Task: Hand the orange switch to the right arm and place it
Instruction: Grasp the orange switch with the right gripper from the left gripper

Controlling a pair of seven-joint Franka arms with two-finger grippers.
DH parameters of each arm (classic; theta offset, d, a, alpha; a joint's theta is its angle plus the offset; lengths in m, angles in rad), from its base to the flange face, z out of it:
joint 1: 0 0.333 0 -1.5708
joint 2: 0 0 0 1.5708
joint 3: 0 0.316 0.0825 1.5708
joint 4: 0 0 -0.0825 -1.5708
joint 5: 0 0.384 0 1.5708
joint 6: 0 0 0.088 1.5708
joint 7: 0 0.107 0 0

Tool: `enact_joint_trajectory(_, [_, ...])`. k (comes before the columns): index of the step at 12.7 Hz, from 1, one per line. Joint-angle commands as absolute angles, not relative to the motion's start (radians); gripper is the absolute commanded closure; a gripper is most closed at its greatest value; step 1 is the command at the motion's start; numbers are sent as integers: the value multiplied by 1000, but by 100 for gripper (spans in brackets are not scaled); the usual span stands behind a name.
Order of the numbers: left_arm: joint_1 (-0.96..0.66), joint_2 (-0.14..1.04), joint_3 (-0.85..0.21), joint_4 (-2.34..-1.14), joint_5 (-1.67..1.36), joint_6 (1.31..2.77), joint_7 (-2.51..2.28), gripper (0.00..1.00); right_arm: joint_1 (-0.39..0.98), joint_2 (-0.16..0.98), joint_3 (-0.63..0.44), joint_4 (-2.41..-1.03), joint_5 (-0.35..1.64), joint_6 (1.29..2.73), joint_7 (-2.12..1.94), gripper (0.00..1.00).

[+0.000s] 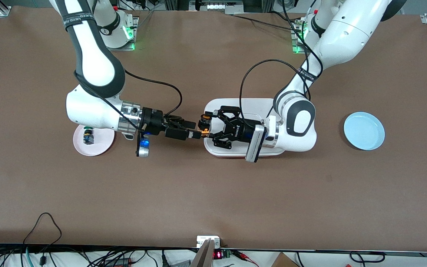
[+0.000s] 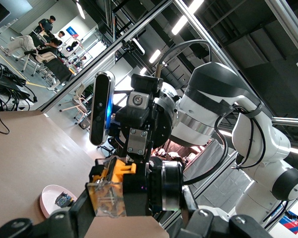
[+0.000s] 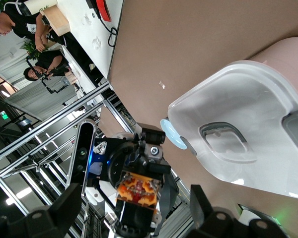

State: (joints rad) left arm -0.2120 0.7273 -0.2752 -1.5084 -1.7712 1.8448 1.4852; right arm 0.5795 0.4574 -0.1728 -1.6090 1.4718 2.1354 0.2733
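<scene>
At frame centre you see the left gripper (image 1: 207,129) clamping the small orange-capped black switch (image 1: 204,126); the right gripper (image 1: 195,129) stands open around it.

Brown table (image 1: 213,200), ceiling strip lights (image 2: 186,22)

Nothing is reading clearly from where I'm standing. White lettering is running along the black strap (image 1: 75,18) on the right arm and the strap (image 1: 308,75) on the left arm, well above either gripper, too small to make out.
</scene>
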Motion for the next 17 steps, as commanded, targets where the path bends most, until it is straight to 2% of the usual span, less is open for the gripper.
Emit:
enact_joint_trajectory(1, [-218,729,-272,-1503,-1799,1844,1516,66,615,477,-172,-1585,1463,2184,320,8])
enact_joint_trajectory(3, [-216,729,-272,-1503,-1799,1844,1514,66,623,477,-173,-1585,1463,2184,334,13])
enact_joint_trajectory(5, [-216,729,-272,-1503,-1799,1844,1514,66,623,477,-172,-1585,1463,2184,336,23])
enact_joint_trajectory(9, [-216,727,-273,-1503,-1799,1844,1506,66,623,477,-172,-1585,1465,2184,336,49])
enact_joint_trajectory(10, [-216,727,-272,-1503,-1799,1844,1505,66,623,477,-172,-1585,1465,2184,336,53])
enact_joint_trajectory(13, [-209,724,-272,-1508,-1790,1842,1500,62,621,477,-172,-1585,1465,2183,336,76])
enact_joint_trajectory(14, [-204,723,-272,-1508,-1790,1841,1502,51,621,476,-173,-1585,1463,2183,336,84])
enact_joint_trajectory(16, [-180,721,-272,-1508,-1789,1824,1505,0,623,476,-172,-1583,1463,2183,336,92])
enact_joint_trajectory(17, [-173,721,-272,-1509,-1789,1809,1503,0,621,474,-173,-1583,1462,2183,340,93])
